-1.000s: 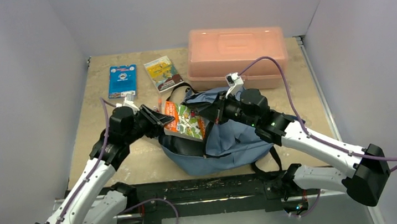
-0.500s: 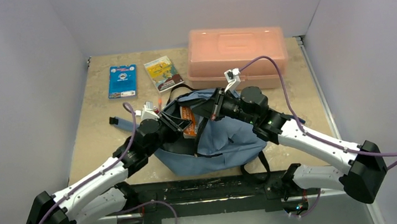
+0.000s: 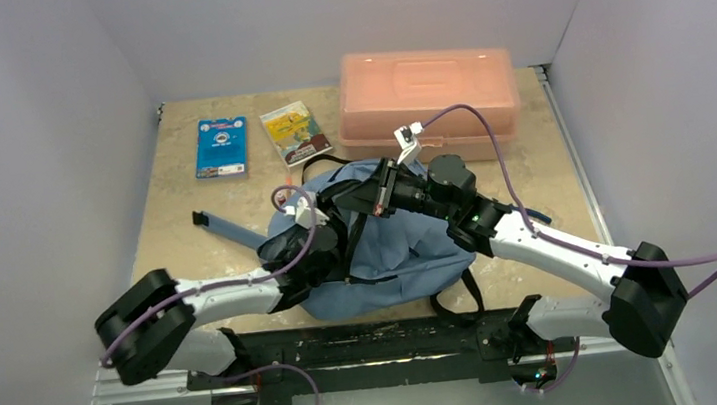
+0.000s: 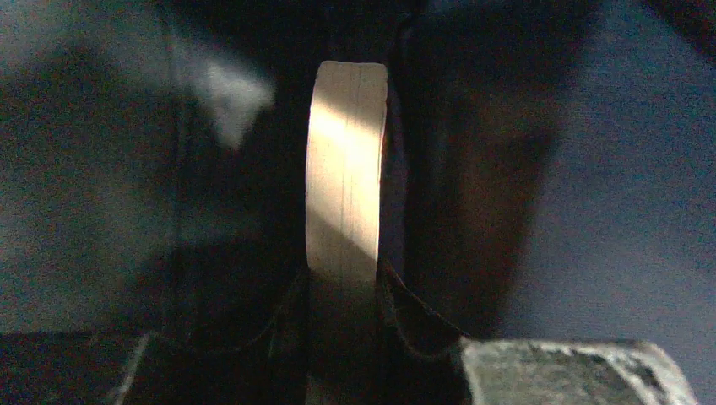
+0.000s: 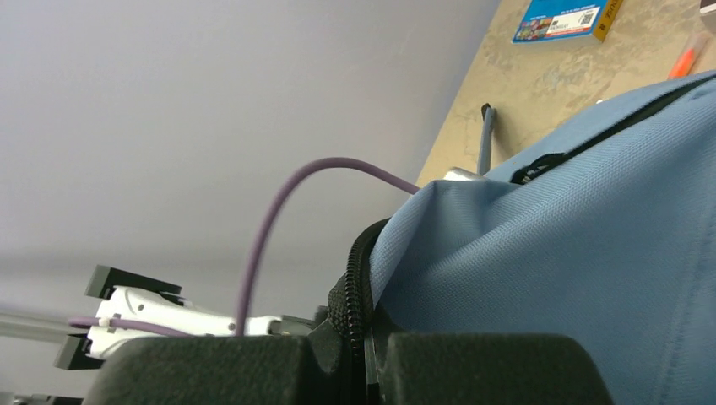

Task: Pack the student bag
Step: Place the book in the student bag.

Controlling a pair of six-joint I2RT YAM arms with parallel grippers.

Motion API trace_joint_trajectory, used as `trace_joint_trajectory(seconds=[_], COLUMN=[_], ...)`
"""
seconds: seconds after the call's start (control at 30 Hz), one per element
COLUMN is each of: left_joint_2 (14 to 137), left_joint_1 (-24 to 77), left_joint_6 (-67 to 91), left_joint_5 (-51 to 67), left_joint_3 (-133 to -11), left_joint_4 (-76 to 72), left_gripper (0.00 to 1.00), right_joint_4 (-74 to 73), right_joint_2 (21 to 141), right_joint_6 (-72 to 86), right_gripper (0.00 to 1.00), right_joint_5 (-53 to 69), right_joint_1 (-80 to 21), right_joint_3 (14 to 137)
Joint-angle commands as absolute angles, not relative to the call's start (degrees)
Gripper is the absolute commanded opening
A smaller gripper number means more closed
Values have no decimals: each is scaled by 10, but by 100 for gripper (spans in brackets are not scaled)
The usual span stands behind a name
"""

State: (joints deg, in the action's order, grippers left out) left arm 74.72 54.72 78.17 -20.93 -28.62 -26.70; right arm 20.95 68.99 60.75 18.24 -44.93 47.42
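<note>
The blue-grey student bag (image 3: 405, 253) lies in the middle of the table, its mouth facing left. My right gripper (image 3: 377, 193) is shut on the bag's upper zipper rim (image 5: 359, 278) and holds the fabric up; in the right wrist view the gripper (image 5: 365, 359) pinches the black zipper teeth. My left gripper (image 3: 336, 237) reaches into the bag's mouth. In the left wrist view it is in the dark interior, and the pale page edge of a book (image 4: 346, 169) stands upright between its jaws (image 4: 342, 304). The book's cover is hidden inside the bag.
A salmon-pink plastic box (image 3: 429, 95) stands at the back right. A blue packet (image 3: 221, 147) and a yellow booklet (image 3: 294, 134) lie at the back left. A blue shoulder strap (image 3: 226, 226) trails left of the bag. An orange pen (image 5: 686, 61) lies near the bag.
My left arm has swung right and down, carrying the colourful book from outside the bag's mouth into the bag, where its cover is now hidden. The right gripper has kept hold of the rim.
</note>
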Motion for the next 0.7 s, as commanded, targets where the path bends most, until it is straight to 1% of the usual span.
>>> trace_joint_trajectory(seconds=[0.0,0.07,0.13,0.23,0.27,0.43,0.5,0.57,0.67], left_joint_2=[843,870,866,829,818,769,746,720,685], left_joint_1=[560,564,568,572,572,572,572,571,570], left_joint_6=[830,833,821,813,818,830,844,837,805], left_joint_5=[-254,-242,-239,-250,-253,-233,-231,-223,-203], left_joint_3=[-302,-303,-306,-309,-308,-315,-319,-329,-347], left_joint_4=[-489,-496,-468,-389,-365,-251,-192,-128,-62], left_gripper=[0,0,9,34,44,72,88,92,93], right_joint_4=[310,287,265,241,235,173,148,124,97], right_joint_2=[666,654,642,622,616,578,558,549,541], right_joint_6=[633,612,589,570,565,513,486,461,433], right_gripper=[0,0,0,0,0,0,0,0,0], right_joint_5=[191,175,156,133,129,82,57,34,11], right_joint_1=[-449,-449,-447,-438,-436,-425,-424,-424,-423], right_joint_3=[488,481,467,440,431,414,415,417,417])
